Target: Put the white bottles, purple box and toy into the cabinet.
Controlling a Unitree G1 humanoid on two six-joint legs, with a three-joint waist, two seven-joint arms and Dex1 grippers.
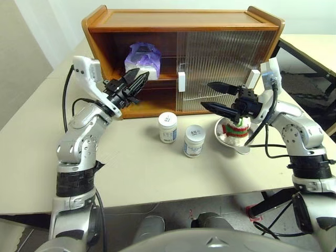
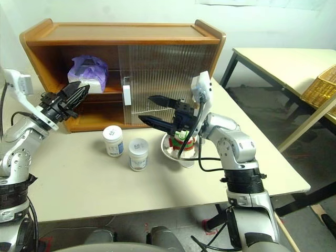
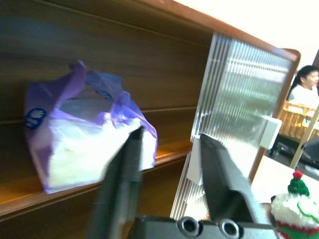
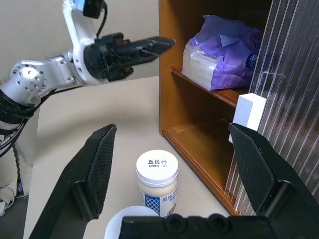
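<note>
The purple box (image 1: 143, 59) lies on the upper shelf in the open left half of the cabinet (image 1: 184, 21). My left gripper (image 1: 140, 76) hovers just in front of it, apart from it, its fingers a narrow gap apart with nothing between them. Two white bottles (image 1: 168, 127) (image 1: 194, 140) stand upright on the table in front of the cabinet. The toy (image 1: 234, 129) sits in a steel bowl (image 1: 231, 143) to their right. My right gripper (image 1: 206, 95) stands wide open and empty above the bowl, pointing left.
The ribbed sliding door (image 1: 226, 63) with a white handle (image 1: 181, 81) covers the cabinet's right half. The beige table (image 1: 131, 168) extends toward me. A second table (image 2: 273, 63) and a wicker basket (image 2: 323, 86) stand at the right. A person (image 3: 306, 84) sits far behind.
</note>
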